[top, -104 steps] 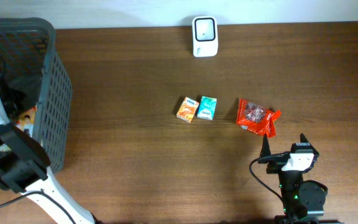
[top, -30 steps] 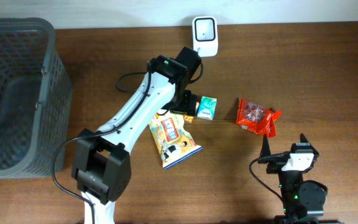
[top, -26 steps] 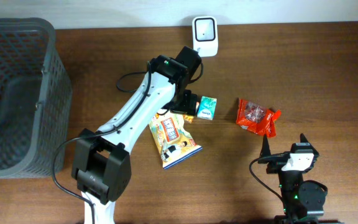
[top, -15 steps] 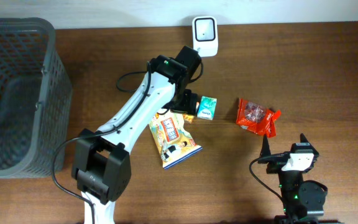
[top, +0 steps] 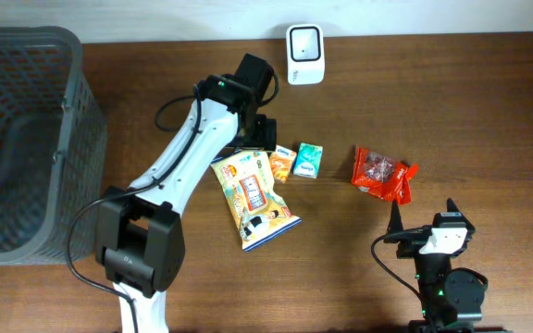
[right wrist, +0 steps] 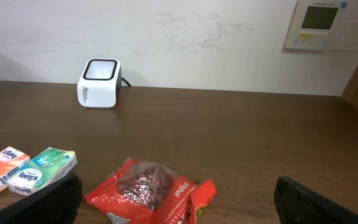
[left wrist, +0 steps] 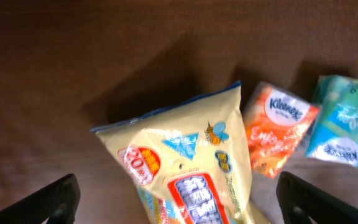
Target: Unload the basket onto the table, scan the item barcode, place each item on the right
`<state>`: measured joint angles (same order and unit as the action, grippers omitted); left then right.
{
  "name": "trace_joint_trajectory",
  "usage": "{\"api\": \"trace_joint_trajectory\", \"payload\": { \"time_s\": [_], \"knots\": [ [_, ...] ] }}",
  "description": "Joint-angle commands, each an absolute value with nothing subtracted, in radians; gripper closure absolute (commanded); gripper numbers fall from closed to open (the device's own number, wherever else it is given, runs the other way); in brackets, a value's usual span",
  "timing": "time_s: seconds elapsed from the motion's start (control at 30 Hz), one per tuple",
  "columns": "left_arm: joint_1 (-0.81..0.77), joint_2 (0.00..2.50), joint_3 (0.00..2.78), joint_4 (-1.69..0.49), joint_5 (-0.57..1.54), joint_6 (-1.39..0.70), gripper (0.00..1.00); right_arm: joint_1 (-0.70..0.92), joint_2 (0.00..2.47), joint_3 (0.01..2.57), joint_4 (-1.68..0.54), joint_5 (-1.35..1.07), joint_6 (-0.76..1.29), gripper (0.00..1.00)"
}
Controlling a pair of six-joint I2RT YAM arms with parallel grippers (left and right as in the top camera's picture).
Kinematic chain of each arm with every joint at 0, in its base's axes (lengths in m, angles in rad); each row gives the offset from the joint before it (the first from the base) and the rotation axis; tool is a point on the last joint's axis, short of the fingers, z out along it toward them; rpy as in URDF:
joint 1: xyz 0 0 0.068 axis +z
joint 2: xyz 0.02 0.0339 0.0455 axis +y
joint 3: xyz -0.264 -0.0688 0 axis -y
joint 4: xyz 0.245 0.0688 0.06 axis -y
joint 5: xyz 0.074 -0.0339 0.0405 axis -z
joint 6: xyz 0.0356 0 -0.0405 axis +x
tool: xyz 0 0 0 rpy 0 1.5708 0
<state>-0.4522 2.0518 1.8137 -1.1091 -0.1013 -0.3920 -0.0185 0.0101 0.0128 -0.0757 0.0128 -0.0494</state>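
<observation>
– What has just changed for us?

– Our left gripper [left wrist: 178, 182] has pulled back off the snack bag [top: 253, 199]. Half a second ago it sat lower, right by the orange tissue pack [top: 278, 165], covering the bag's top corner. Now that whole top edge shows beneath it in the wrist view.

– And the jaws?

– Spread wide, with nothing between them. The bag lies flat and printed side up on the surface [top: 489, 111], its upper right edge against the orange pack, and the teal tissue pack [top: 309, 160] is just beyond that.

– So what does that mean for the scan?

– We judge it as a release. The item is set down rather than shown to the scanner [top: 304, 42], which stands well apart at the far edge. We see no barcode on the upper face, so it may be underneath.

– How does this compare with the oldest frame?

– Back then that arm was reaching into the basket [top: 26, 139] and no yellow bag lay on the surface. The two tissue packs and the red packet [top: 382, 174] sit just as they did.

– And our right gripper [right wrist: 176, 186]?

– It is parked near the red packet, jaws wide and empty, unmoved across every frame.
</observation>
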Motion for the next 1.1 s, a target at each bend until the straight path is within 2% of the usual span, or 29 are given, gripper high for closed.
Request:
{"api": "trace_joint_trajectory", "payload": {
  "time_s": [0.0,0.1,0.2,0.3,0.37,0.53,0.63,0.7,0.73,0.77,0.8,0.87,0.9,1.0,1.03,1.07],
  "knots": [
    [-0.451,2.065,1.718,-0.99,-0.089,-0.342,0.01,-0.013,0.009,0.006,-0.081,0.014,-0.048,0.02],
    [-0.453,2.066,1.623,-0.825,0.004,-0.131,0.01,-0.013,0.009,0.006,-0.081,0.014,-0.048,0.02],
    [-0.447,2.067,1.536,-0.707,0.004,0.049,0.01,-0.013,0.009,0.006,-0.081,0.014,-0.048,0.02],
    [-0.423,2.07,1.532,-0.708,0.005,0.184,0.01,-0.013,0.009,0.006,-0.081,0.014,-0.048,0.02],
    [-0.409,2.085,1.532,-0.71,0.017,0.202,0.01,-0.013,0.009,0.006,-0.081,0.014,-0.048,0.02],
    [-0.382,2.166,1.532,-0.753,0.249,0.242,0.01,-0.013,0.009,0.006,-0.081,0.014,-0.048,0.02],
    [-0.382,2.182,1.532,-0.781,0.266,0.242,0.0,-0.013,0.009,0.006,-0.081,0.014,-0.048,0.02],
    [-0.382,2.182,1.532,-0.798,0.265,0.242,0.12,-0.013,0.009,0.006,-0.081,0.014,-0.048,0.02],
    [-0.382,2.182,1.532,-0.803,0.259,0.241,0.26,-0.013,0.009,0.006,-0.081,0.014,-0.048,0.02],
    [-0.382,2.182,1.532,-0.808,0.246,0.241,0.34,-0.013,0.009,0.006,-0.081,0.014,-0.048,0.02],
    [-0.382,2.182,1.533,-0.815,0.233,0.241,0.36,-0.013,0.009,0.006,-0.081,0.014,-0.048,0.02],
    [-0.381,2.182,1.55,-0.848,0.189,0.241,0.52,-0.013,0.009,0.006,-0.081,0.014,-0.048,0.02],
    [-0.381,2.182,1.567,-0.868,0.173,0.241,0.66,-0.013,0.009,0.006,-0.081,0.014,-0.048,0.02],
    [-0.381,2.182,1.644,-0.926,0.168,0.227,0.86,-0.013,0.009,0.006,-0.081,0.014,-0.048,0.02],
    [-0.381,2.182,1.666,-0.935,0.168,0.207,0.98,-0.013,0.009,0.006,-0.081,0.014,-0.048,0.02],
    [-0.381,2.182,1.698,-0.938,0.168,0.158,1.0,-0.013,0.009,0.006,-0.081,0.014,-0.048,0.02]
  ]
}}
